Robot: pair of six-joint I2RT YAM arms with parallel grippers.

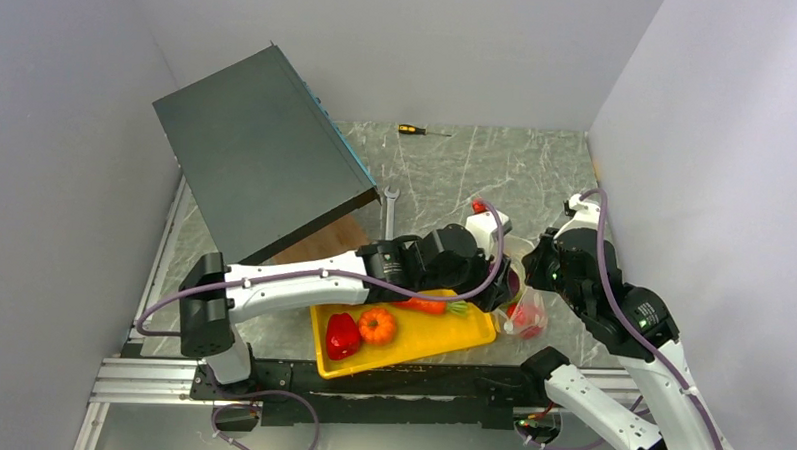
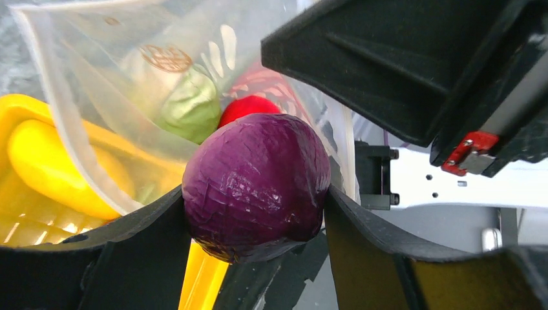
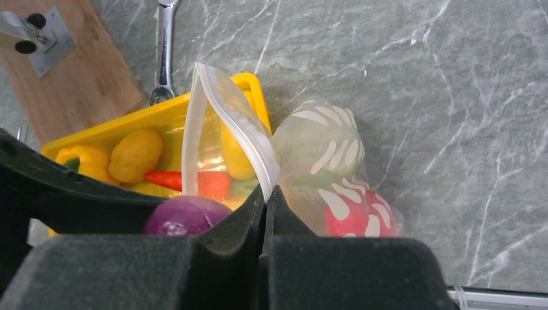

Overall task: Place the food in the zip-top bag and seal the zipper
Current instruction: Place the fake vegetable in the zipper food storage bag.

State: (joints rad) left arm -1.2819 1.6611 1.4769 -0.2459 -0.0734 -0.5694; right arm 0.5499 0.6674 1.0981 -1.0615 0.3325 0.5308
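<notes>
Left wrist: purple onion in left gripper partly hides zip-top bag.

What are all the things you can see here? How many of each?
zip-top bag: one, clear with white marks, right of the tray
cabbage: one, green, inside the bag
tomato: one, red, inside the bag
onion: one, purple, at the bag's mouth
pepper: one, red, on the tray
pumpkin: one, orange, on the tray
carrot: one, orange, on the tray
yellow foods: at least two, yellow, tray's far side
table: one, grey marble, under everything
tray: one, yellow, near table edge
wrench: one, silver, beyond the tray
screwdriver: one, yellow-black, far table edge
board: one, brown, under the box
box: one, dark grey, tilted, far left
left gripper: one, black, holding the onion
right gripper: one, black, shut on the zipper
</notes>
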